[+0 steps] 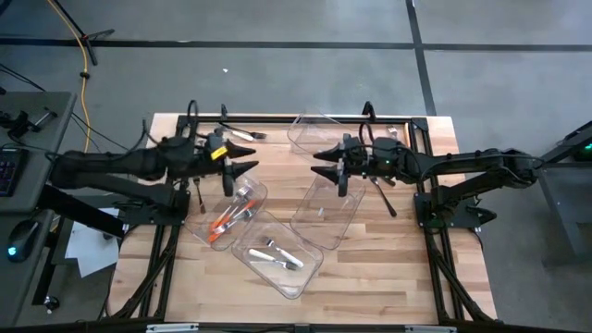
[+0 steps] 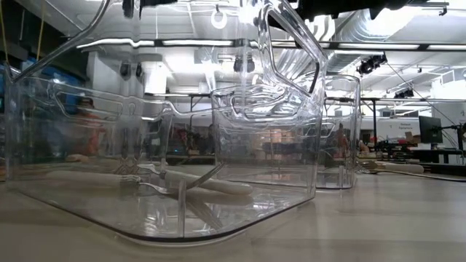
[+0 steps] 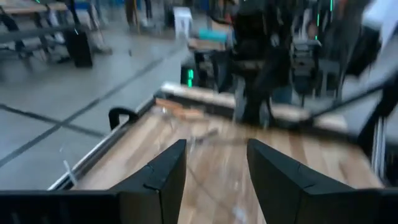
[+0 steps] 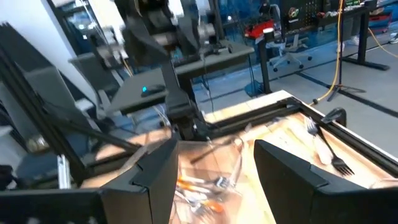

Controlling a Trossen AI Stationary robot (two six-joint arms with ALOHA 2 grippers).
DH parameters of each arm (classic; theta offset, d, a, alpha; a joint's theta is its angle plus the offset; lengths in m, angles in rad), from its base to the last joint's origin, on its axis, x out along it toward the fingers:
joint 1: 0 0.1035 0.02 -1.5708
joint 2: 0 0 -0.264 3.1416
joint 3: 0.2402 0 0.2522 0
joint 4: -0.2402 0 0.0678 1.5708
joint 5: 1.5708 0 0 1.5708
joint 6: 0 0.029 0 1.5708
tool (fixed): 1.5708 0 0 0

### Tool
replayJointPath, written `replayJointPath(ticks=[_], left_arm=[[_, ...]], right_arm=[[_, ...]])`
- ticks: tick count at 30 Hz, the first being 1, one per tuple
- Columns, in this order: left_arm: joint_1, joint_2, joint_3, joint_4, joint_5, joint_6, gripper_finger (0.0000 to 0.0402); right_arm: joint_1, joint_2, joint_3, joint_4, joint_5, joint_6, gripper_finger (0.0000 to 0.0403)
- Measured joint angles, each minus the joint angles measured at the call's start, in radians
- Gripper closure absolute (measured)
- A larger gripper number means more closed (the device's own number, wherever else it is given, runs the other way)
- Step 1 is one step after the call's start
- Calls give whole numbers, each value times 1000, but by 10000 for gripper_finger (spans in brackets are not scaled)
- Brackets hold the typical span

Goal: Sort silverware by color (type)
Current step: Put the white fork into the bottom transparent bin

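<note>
Both arms are raised over the wooden table (image 1: pixel 388 277) in the high view. The left gripper (image 1: pixel 248 155) sits left of centre, partly open, with nothing held between its fingers (image 3: pixel 163 180). The right gripper (image 1: pixel 322 162) sits right of centre, also parted and empty.

Silverware is spread out. Orange-handled pieces (image 1: pixel 228 220) are seen in a clear bin (image 1: pixel 205 233) at centre-left, with silver heads near them. White-handled pieces (image 1: pixel 277 255) lie in a second bin (image 1: pixel 298 277) at lower centre. A third bin (image 1: pixel 324 231) at centre-right looks nearly empty, and a fourth bin (image 1: pixel 310 129) stands at upper centre. A black piece (image 1: pixel 383 196) lies on bare wood right of centre, under the right arm; another piece (image 1: pixel 242 134) rests near the upper-left table edge, and a dark one (image 1: pixel 200 194) is partly hidden by the left arm.

Risks, as judged: the bins are light and angled, so a descending finger could be caught on a rim and a bin shoved or tipped. The flat black piece on wood could be slid away rather than pinched. Both grippers point toward each other at centre, so a clash is possible.
</note>
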Motion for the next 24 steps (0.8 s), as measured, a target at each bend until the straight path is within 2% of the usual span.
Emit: replayJointPath(ticks=[4, 6, 8, 20, 22, 24], left_arm=[[27, -21, -184, 331, 95, -73, 245], [28, -19, -245, 459, 150, -106, 245], [28, -7, -284, 548, 163, -122, 245], [28, -6, -300, 559, 157, 3, 245], [28, -6, -300, 559, 157, 14, 245], [28, -6, -300, 559, 157, 15, 245]], right_arm=[[0, 0, 0, 40, 0, -8, 208], [1, 0, 0, 53, 0, -32, 208], [1, 0, 0, 63, 0, -51, 208], [1, 0, 0, 57, 3, 24, 208], [1, 0, 0, 56, 24, 73, 208], [1, 0, 9, 27, 87, 138, 208]])
